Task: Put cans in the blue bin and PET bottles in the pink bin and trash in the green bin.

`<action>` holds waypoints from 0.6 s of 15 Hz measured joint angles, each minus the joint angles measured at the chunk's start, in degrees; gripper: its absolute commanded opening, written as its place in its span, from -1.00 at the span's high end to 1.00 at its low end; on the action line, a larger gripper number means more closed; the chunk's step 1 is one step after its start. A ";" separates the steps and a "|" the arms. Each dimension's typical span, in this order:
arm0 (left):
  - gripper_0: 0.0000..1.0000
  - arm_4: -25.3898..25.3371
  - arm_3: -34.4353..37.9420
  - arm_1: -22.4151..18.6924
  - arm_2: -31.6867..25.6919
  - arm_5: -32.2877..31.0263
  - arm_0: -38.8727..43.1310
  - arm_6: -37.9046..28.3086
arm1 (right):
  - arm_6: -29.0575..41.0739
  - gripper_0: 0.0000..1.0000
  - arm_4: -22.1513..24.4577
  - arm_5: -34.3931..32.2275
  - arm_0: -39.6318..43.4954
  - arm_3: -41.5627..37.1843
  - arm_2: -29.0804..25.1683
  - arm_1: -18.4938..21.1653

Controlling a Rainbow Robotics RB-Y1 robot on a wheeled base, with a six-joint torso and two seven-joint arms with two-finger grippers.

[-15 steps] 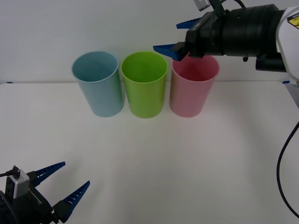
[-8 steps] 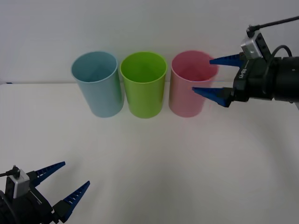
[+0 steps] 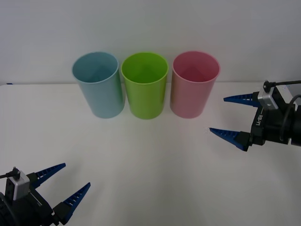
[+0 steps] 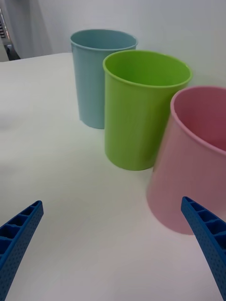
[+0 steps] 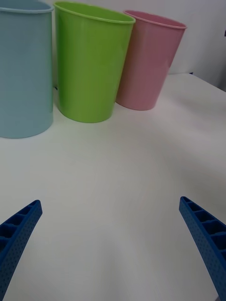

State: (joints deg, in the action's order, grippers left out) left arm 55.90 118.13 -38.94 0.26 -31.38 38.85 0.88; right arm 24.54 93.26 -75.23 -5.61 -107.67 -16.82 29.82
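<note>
Three bins stand in a row at the back of the white table: the blue bin point(image 3: 98, 84), the green bin point(image 3: 145, 84) and the pink bin point(image 3: 194, 83). They also show in the right wrist view as blue bin point(image 4: 100, 77), green bin point(image 4: 141, 108), pink bin point(image 4: 195, 160), and in the left wrist view as blue bin point(image 5: 23, 70), green bin point(image 5: 89, 61), pink bin point(image 5: 148, 61). My right gripper point(image 3: 233, 117) is open and empty, above the table to the right of the pink bin. At the front left corner my left gripper point(image 3: 60, 186) rests open. Cans, PET bottles and the trash are out of view.
The white table point(image 3: 150, 155) stretches bare between the bins and both grippers. A pale wall rises behind the bins.
My right gripper has come away from above the pink bin's mouth, moving right and down beside it. It stays open. The left arm has not moved.
</note>
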 measured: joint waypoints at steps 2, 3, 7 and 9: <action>-1.00 0.00 0.00 0.00 0.00 0.00 0.00 0.00 | -3.80 -1.00 -0.85 -3.80 0.15 2.70 -1.37 -0.44; -1.00 0.00 0.00 0.00 0.00 0.00 0.00 0.00 | -5.45 -1.00 -0.89 -5.49 0.16 3.81 -2.16 -0.53; -1.00 0.00 0.00 0.00 0.00 0.00 0.00 0.00 | -7.64 -1.00 -0.46 -9.32 0.81 6.03 -3.57 -0.41; -1.00 0.00 0.00 0.00 0.00 0.00 0.00 0.00 | -8.33 -1.00 0.25 -9.52 1.64 5.93 -3.58 -0.36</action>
State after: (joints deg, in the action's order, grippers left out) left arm 55.90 118.13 -38.94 0.26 -31.38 38.85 0.88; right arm 16.21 93.51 -84.75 -3.96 -101.74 -20.39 29.46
